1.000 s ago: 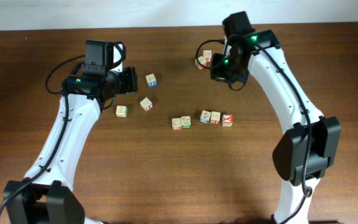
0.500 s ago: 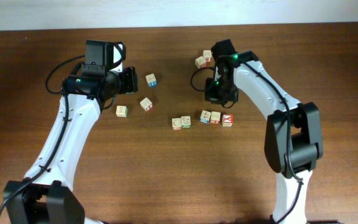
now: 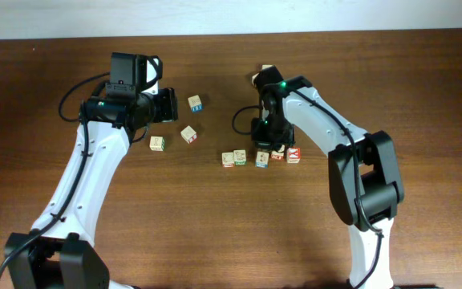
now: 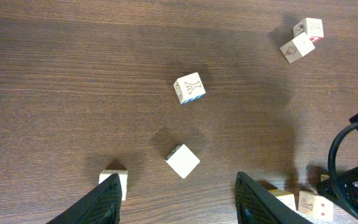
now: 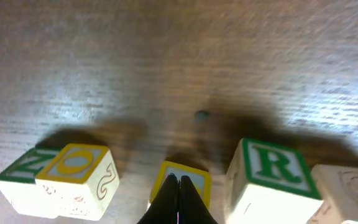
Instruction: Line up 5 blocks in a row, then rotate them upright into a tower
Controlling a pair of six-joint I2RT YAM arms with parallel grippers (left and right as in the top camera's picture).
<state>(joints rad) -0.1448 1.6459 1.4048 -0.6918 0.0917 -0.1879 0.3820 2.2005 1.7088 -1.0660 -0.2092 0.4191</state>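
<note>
Five blocks lie in a row mid-table: two touching ones (image 3: pixel 228 159) (image 3: pixel 240 157), a third (image 3: pixel 261 159), a fourth (image 3: pixel 277 154) and the red X block (image 3: pixel 293 155). My right gripper (image 3: pixel 261 146) is shut, its tips pressed against the third one. In the right wrist view the shut tips (image 5: pixel 179 184) touch this yellow-bordered block (image 5: pixel 194 180), between an O block (image 5: pixel 76 171) and a green R block (image 5: pixel 269 174). My left gripper (image 3: pixel 167 104) hangs open over the left of the table, holding nothing; in its wrist view the open gripper (image 4: pixel 179 186) frames a tilted block (image 4: pixel 182 160).
Loose blocks lie to the left (image 3: pixel 195 103) (image 3: pixel 188 134) (image 3: pixel 157 143). Another block (image 3: pixel 258 74) at the back is partly hidden by the right arm. The left wrist view shows a block with a bone drawing and a pair (image 4: pixel 302 38) farther off.
The right arm swung from the back blocks down to the row and set its shut tips on the third block, which shifted slightly toward the front. The left arm stayed still.
</note>
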